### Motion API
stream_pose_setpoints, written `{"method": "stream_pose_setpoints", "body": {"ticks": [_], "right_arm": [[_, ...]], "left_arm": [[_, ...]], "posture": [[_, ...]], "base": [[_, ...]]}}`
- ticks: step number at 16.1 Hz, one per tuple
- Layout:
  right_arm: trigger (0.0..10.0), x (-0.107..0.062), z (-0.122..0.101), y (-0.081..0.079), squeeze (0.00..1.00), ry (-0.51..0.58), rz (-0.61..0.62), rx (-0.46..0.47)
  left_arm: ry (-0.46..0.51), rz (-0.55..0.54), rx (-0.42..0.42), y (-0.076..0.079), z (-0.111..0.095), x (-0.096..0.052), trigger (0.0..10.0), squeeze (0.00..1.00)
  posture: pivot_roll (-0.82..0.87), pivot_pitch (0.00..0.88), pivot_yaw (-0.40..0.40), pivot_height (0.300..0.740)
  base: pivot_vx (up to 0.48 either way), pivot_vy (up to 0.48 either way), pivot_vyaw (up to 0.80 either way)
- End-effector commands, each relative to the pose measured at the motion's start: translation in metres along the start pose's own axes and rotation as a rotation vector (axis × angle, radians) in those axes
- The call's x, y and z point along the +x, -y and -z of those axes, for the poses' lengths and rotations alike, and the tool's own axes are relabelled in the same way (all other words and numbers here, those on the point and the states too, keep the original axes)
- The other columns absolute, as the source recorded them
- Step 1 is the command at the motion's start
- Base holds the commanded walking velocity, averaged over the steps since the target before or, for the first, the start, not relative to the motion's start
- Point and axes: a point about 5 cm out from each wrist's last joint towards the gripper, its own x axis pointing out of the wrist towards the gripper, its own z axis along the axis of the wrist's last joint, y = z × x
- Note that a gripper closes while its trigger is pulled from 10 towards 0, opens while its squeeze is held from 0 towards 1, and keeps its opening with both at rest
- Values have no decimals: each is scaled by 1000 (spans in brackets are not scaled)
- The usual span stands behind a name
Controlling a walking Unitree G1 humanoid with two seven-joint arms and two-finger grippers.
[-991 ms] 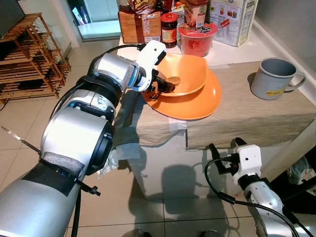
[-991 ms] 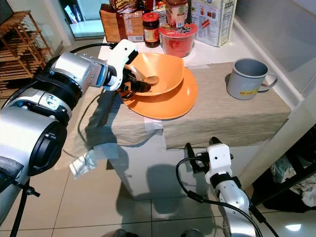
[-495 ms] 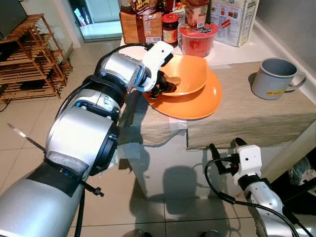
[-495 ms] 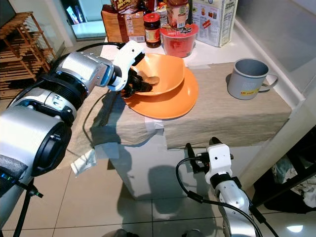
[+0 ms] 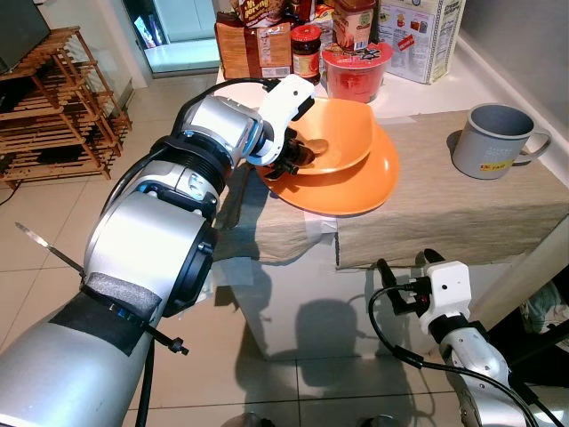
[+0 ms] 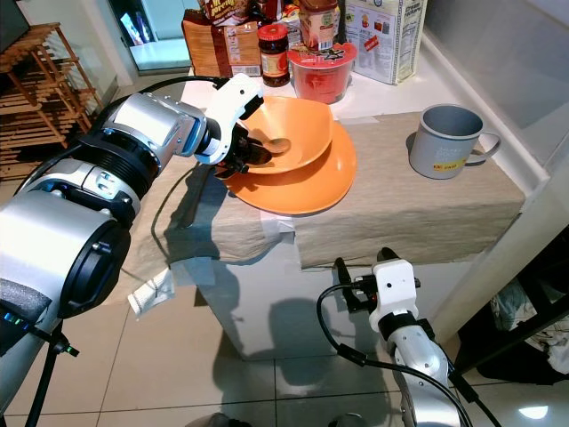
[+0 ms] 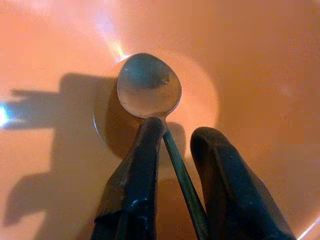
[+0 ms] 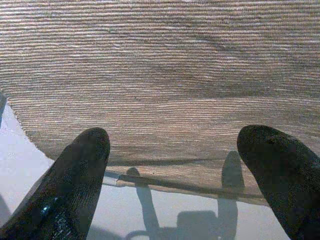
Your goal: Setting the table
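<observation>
An orange bowl [image 5: 342,133] sits on an orange plate [image 5: 356,187] on the beige cloth [image 5: 444,213] covering the table. My left gripper [image 5: 292,160] reaches over the bowl's left rim, slightly open around the handle of a metal spoon [image 5: 313,148]. In the left wrist view the spoon [image 7: 148,85] rests with its head on the bowl's bottom, and its handle runs between the two black fingers [image 7: 145,165]. My right gripper [image 5: 406,262] hangs open below the table's front edge, facing the cloth's hanging hem [image 8: 165,100].
A grey mug [image 5: 493,142] stands on the cloth at the right. Behind the plate are a red noodle cup [image 5: 356,69], a jar [image 5: 305,52], a brown bag [image 5: 252,46] and a carton [image 5: 427,36]. A wooden rack [image 5: 53,107] stands on the floor at the far left.
My left gripper has shifted a little at the bowl's rim with the spoon still between its fingers. The right arm has not moved.
</observation>
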Motion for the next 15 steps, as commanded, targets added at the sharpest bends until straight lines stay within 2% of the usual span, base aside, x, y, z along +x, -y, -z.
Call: {"method": "stream_pose_setpoints", "body": {"ticks": [1, 5, 6, 8, 9, 10, 11, 12, 13, 14, 15], "right_arm": [[10000, 0, -3, -2, 0, 6, -1, -5], [10000, 0, -2, -2, 0, 4, 1, -5], [10000, 1, -2, -2, 0, 3, -1, -5], [10000, 1, -2, -2, 0, 3, -2, -5], [10000, 2, -3, -2, 0, 3, -2, -5], [10000, 3, -3, -3, 0, 4, -2, -4], [10000, 3, -3, -3, 0, 5, 0, -4], [10000, 2, -2, -2, 0, 1, 5, -1], [10000, 2, -1, -1, 0, -1, 6, 0], [10000, 2, 0, 0, 0, -4, 7, 0], [10000, 3, 0, 0, 0, -4, 6, -1]], "left_arm": [[47, -30, 10, -5, -13, -9, 0, 0], [148, -39, 24, -5, -35, -19, 0, 0], [190, -27, 33, -3, -46, -25, 0, 0], [220, -24, 32, -4, -52, -29, 0, 0], [311, -88, 60, -8, -63, -36, 3333, 0], [338, -113, 75, -11, -65, -39, 10000, 0], [365, -137, 87, -14, -67, -43, 10000, 259], [520, -271, 61, -33, -65, -61, 10000, 1000], [561, -299, 40, -38, -63, -66, 10000, 1000], [639, -370, 20, -46, -54, -77, 10000, 1000], [670, -402, -3, -49, -43, -82, 10000, 1000]], "posture": [[-128, 32, 144, 740], [-125, 32, 140, 740], [-122, 30, 138, 740], [-121, 29, 137, 740], [-120, 30, 136, 740], [-120, 30, 136, 740], [-121, 31, 134, 740], [-112, 28, 130, 740], [-112, 28, 130, 740], [-103, 25, 118, 740], [-93, 21, 109, 740]], "base": [[0, 0, 0], [0, 0, 0], [0, 0, 0], [0, 0, 0], [0, 0, 0], [0, 0, 0], [0, 0, 0], [0, 0, 0], [0, 0, 0], [0, 0, 0], [0, 0, 0]]}}
